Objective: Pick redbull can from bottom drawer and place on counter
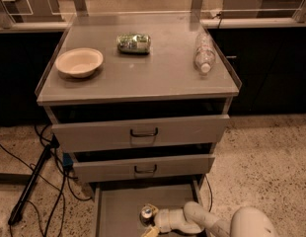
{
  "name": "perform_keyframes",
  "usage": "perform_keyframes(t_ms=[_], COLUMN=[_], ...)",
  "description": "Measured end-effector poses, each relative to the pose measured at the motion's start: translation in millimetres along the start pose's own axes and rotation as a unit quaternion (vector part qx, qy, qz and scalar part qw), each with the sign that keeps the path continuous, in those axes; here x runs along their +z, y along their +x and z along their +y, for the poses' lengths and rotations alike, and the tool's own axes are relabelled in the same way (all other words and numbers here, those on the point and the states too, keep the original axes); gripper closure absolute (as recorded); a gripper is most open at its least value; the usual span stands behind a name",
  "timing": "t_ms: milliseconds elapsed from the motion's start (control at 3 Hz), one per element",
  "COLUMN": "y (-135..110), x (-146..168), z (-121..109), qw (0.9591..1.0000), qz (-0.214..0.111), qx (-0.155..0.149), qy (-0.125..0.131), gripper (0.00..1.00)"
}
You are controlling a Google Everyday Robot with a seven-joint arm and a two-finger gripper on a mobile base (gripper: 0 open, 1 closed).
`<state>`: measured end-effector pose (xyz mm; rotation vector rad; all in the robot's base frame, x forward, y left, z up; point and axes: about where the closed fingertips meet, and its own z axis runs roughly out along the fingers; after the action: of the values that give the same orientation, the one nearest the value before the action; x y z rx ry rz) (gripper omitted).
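we judge the task barely begun: the redbull can [146, 213] stands upright on the floor of the bottom drawer [118, 216], near its front, with nothing lifted yet and the counter [158, 73] above the drawer awaiting it. the arm reaches in low from the drawer's right, and the gripper [150, 219] lies level with jaws spread around the can, not clamped.

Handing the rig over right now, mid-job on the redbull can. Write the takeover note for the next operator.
Tool: low in the open bottom drawer, right against the redbull can; I cannot tell whether it has hold of it.
Redbull can: upright on the drawer floor, not lifted.
Counter: holds a bowl, a green can on its side and a clear plastic bottle lying down.
Done: drawer open, tool at the can.
Left: confirm the grasp, lift the can out, set it on the counter.
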<state>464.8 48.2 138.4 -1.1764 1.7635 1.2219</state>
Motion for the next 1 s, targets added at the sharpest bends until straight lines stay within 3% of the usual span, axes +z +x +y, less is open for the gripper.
perform_keyframes(t_ms=[1000], y=[0.0], x=[0.1], z=[0.1], qw=[1.0000], qz=[0.000], qx=[0.000], qy=[0.000], gripper=[0.66])
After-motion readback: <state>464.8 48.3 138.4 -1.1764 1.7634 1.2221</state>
